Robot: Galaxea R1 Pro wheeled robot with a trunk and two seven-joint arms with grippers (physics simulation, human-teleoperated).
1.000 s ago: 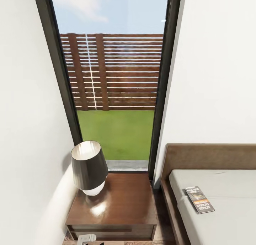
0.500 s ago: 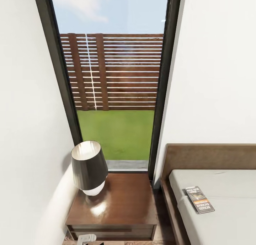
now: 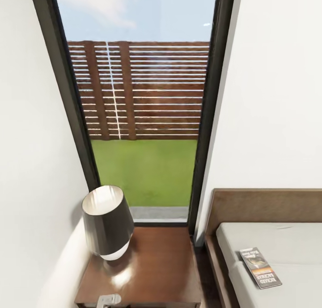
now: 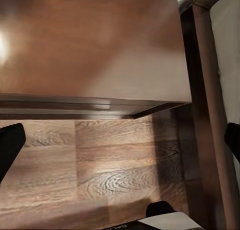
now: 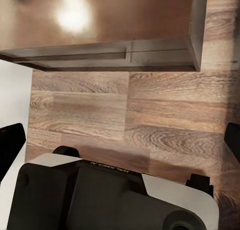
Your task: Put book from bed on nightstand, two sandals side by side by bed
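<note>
The book (image 3: 260,267) lies flat on the bed (image 3: 268,241) near its headboard-side edge, beside the nightstand (image 3: 156,267) bearing a lamp (image 3: 106,223). Thin, light and probably slick, it seems best pinched at an edge. Both pincers stand spread apart and empty, the left pincer (image 4: 120,140) and the right pincer (image 5: 120,140) over floor.

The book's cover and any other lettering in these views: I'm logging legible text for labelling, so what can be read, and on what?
"RICHARD BACHMAN": white lettering on the book lying on the bed, seen upside down in the head view.
Smaller print at the cover's top: too blurred to read.
Pale lettering on the robot's dark body, right wrist view: too small to read.
</note>
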